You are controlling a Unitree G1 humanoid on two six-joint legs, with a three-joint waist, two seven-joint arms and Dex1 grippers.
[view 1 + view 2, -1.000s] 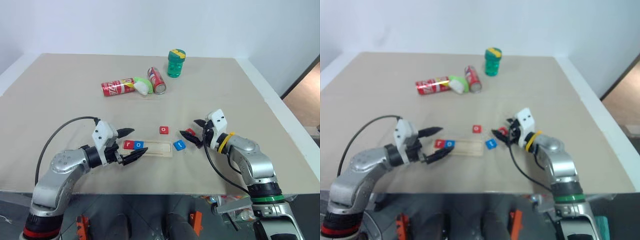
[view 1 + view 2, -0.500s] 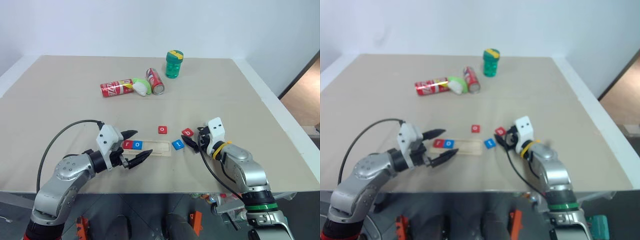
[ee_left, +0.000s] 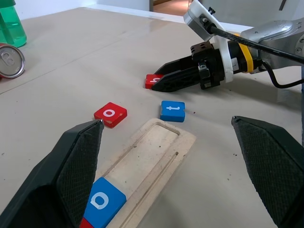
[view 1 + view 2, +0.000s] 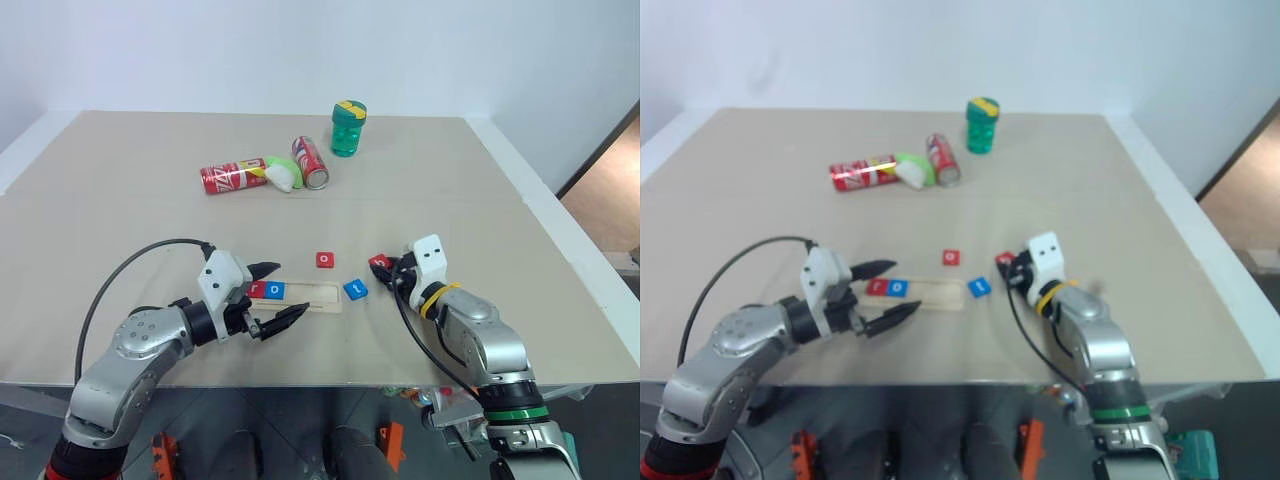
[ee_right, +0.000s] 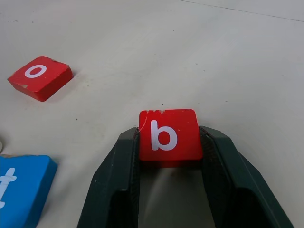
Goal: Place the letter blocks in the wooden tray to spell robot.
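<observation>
Your right gripper [image 5: 167, 142] clamps the red "b" block [image 5: 168, 135] on the table, right of the wooden tray [image 4: 310, 296], which holds red "r" [image 4: 256, 290] and blue "o" [image 4: 275, 291]. Your left gripper [image 4: 275, 295] stands apart.

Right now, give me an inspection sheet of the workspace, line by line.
Surface: beige table, bare at the edges.
Job's things: wooden tray holds red r and blue o; red o and blue t loose; red b between right fingers.
Clutter: two red cans, green bottle, green-white object.
Grippers: left gripper open beside tray; right gripper shut on red b.
Cables: black cable on left arm.
Surroundings: white wall.
</observation>
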